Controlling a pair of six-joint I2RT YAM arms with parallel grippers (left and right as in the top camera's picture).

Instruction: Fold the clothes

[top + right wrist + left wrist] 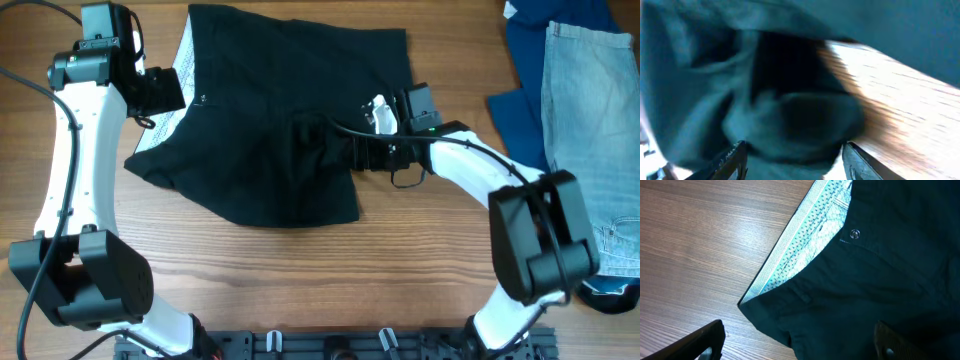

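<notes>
The black shorts (270, 80) lie spread on the wooden table, with pale lining showing along the left waistband (180, 65). My left gripper (165, 92) is open and hovers over that waistband corner. In the left wrist view its fingers (800, 345) straddle the black fabric edge (880, 280), near the lining (805, 245) and a button (855, 234). My right gripper (335, 148) reaches in from the right to a bunched fold at the shorts' middle. In the blurred right wrist view its fingers (792, 160) are apart, with rumpled fabric (700, 75) between them.
Light-blue denim jeans (585, 110) and a dark blue cloth (525, 70) lie at the right edge of the table. A dark object (605, 290) sits at the lower right. Bare wood (300, 280) runs along the front.
</notes>
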